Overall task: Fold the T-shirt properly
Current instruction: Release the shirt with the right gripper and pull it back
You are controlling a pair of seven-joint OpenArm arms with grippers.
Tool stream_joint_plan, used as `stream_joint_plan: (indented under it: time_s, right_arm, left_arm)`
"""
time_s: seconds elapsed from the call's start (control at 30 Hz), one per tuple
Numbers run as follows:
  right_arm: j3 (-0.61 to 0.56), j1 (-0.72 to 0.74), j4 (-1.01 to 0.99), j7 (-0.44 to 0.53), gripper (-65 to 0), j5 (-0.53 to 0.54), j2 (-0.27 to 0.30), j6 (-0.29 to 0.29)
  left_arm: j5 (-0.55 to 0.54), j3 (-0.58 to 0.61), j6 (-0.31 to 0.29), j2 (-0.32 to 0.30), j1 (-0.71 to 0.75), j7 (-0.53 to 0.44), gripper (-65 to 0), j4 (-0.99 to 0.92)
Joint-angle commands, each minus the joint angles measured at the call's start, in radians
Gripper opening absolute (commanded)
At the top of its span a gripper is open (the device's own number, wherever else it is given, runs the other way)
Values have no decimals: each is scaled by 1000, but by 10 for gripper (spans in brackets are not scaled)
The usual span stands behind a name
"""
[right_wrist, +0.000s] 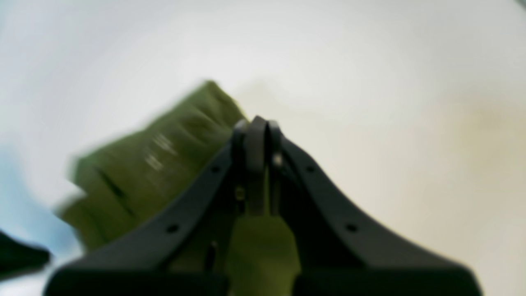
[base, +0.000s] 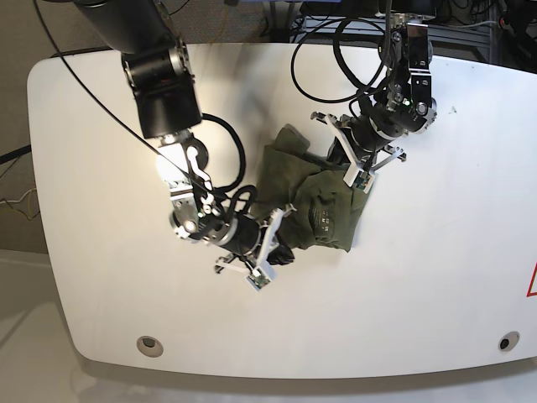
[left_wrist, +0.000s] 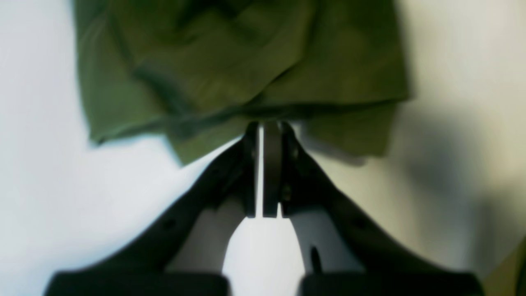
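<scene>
Both tools clenched but empty, above the T-shirt (base: 315, 197). No carry; cloth bunched on bench (base: 453, 269).

I see the olive-green T-shirt (base: 315, 201) bunched in a rumpled, partly folded heap at mid-frame in my base view, its faint pale print facing up.
</scene>
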Motion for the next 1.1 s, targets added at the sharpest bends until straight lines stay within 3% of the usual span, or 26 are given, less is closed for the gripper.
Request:
stream_joint_plan:
  time_s: [0.0, 0.1, 0.3, 0.53, 1.07]
  right_arm:
    - [3, 18, 72, 30, -650, 4, 10, -27]
    - [2, 7, 99, 30, -650, -11, 28, -90]
    - [0, 12, 96, 30, -650, -21, 44, -142]
    - [-2, 69, -10, -9, -650, -21, 35, -143]
    - [-6, 148, -227, -12, -650, -22, 16, -145]
  left_arm:
    - [-15, 3, -1, 1, -16, -19, -647, 2]
    - [-14, 3, -1, 1, -16, -20, -647, -4]
    - [-14, 3, -1, 1, -16, -20, -647, -4]
    - [-6, 3, 1, 0, -18, -20, -647, -6]
    - [148, 3, 1, 5, -18, -22, -647, -6]
